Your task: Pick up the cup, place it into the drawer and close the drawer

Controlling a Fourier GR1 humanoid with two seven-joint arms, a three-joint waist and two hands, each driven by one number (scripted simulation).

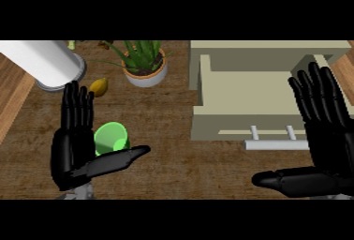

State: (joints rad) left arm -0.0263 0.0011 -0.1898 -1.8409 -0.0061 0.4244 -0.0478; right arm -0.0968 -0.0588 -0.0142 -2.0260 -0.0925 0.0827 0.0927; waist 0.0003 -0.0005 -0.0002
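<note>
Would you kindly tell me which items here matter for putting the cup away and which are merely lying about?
For the job: green cup, open drawer, left hand, right hand.

Lying about: potted plant, white roll, small yellow-brown item.

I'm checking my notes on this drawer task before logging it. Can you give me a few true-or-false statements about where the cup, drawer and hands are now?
1. The green cup sits inside the drawer. False: it is on the counter, beside the left robot hand.
2. The drawer is pulled open. True.
3. The right robot hand holds the cup. False: it is open and holds nothing.
4. A potted plant stands left of the drawer. True.
</note>
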